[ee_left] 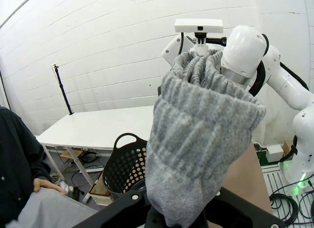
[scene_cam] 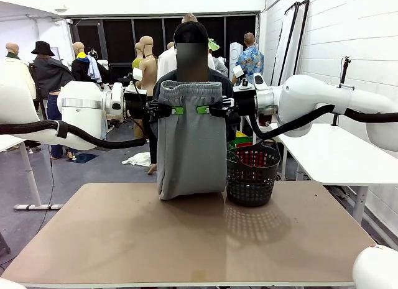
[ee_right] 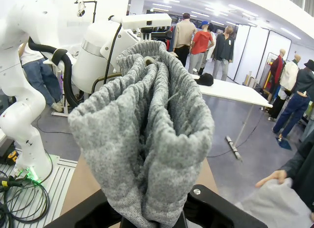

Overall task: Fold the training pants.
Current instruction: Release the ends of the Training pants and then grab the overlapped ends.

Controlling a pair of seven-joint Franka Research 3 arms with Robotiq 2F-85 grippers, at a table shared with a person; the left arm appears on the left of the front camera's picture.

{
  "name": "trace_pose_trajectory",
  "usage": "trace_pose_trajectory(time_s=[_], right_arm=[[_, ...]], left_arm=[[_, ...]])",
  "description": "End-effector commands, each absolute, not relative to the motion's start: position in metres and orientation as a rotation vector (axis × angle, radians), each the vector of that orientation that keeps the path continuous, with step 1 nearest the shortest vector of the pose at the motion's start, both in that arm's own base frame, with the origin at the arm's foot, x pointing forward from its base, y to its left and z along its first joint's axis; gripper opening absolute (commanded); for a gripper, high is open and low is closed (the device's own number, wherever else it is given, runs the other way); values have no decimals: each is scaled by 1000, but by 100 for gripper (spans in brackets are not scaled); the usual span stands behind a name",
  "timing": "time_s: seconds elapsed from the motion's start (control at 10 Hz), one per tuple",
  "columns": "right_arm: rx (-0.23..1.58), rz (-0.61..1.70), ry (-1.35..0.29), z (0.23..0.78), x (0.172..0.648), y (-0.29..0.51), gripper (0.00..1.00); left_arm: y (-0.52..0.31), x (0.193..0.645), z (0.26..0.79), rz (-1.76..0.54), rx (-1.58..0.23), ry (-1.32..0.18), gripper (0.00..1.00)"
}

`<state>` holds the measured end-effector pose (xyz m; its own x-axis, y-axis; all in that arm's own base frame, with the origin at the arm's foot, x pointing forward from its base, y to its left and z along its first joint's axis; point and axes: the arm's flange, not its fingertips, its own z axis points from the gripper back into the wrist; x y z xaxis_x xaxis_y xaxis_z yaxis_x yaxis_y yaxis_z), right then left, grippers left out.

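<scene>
The light grey training pants (scene_cam: 189, 146) hang folded in the air above the far side of the table, their lower edge near the tabletop. My left gripper (scene_cam: 176, 110) is shut on the left end of the gathered waistband (ee_left: 196, 135). My right gripper (scene_cam: 204, 109) is shut on the right end of the waistband (ee_right: 152, 135). The two grippers face each other, close together. A person stands behind the pants; a hand (ee_left: 46, 185) touches the grey cloth (ee_left: 44, 213) from the far side, and another hand (ee_right: 272, 177) shows in the right wrist view.
A black mesh basket (scene_cam: 252, 171) stands on the brown table (scene_cam: 186, 239), just right of the hanging pants. A white table (scene_cam: 329, 152) stands at the right. A small white cloth (scene_cam: 138, 159) lies on the floor behind.
</scene>
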<state>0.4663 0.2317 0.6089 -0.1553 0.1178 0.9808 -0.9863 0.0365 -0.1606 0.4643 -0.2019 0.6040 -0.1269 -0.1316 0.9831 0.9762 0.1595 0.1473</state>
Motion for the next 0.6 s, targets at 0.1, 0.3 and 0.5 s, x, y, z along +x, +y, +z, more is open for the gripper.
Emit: trace_pose_trajectory(time_s=[0.1,0.3,0.5], right_arm=[[1002,1351,-1269,611,464,234,0],[1002,1351,-1269,611,464,234,0],[1002,1351,-1269,611,464,234,0]], left_arm=[[-202,461,607,-1233,-917,-1298,0],[-202,461,607,-1233,-917,-1298,0],[-202,461,607,-1233,-917,-1298,0]])
